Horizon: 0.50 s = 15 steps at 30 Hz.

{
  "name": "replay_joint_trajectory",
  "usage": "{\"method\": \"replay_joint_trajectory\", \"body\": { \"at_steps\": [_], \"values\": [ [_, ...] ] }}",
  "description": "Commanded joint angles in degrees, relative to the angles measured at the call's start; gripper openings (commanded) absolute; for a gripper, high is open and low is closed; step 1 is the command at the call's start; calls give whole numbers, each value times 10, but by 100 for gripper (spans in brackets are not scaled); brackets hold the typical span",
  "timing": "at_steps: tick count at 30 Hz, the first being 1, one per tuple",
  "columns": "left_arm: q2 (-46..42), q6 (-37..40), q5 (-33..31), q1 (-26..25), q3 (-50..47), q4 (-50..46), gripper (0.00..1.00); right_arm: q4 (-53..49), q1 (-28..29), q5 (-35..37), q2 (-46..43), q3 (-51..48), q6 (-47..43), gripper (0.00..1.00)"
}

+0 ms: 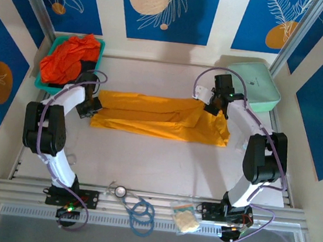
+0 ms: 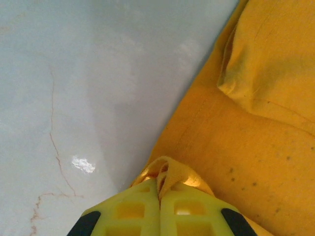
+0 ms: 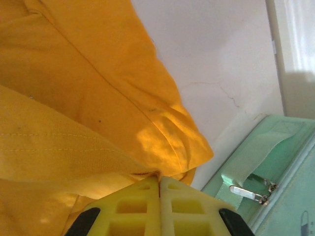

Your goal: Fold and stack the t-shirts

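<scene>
On the table (image 1: 162, 162): yellow t-shirt (image 1: 156, 115) lies mid-surface as a long band, spread left to right.
Left gripper (image 2: 159, 184): fingers clamped together on a pinch of the shirt's left edge.
Right gripper (image 3: 159, 179): clamped likewise on the right corner, near the green case (image 3: 256, 187).
Reason: a hold at both ends likely keeps the cloth taut for folding.
Layers: possibly doubled over; unclear.
Waiting: red t-shirts (image 1: 68, 62) heaped in the tray (image 1: 102, 43), far left.
</scene>
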Motion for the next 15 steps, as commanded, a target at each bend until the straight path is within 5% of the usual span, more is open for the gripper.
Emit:
{"method": "replay_joint_trajectory", "body": {
  "at_steps": [1,15],
  "values": [
    [16,-4,-12,0,15,-16,0,8,-6,4,20,21,41,0],
    [38,-9,-16,0,25,-13,2,27,-10,22,58,47,78,0]
  ]
}}
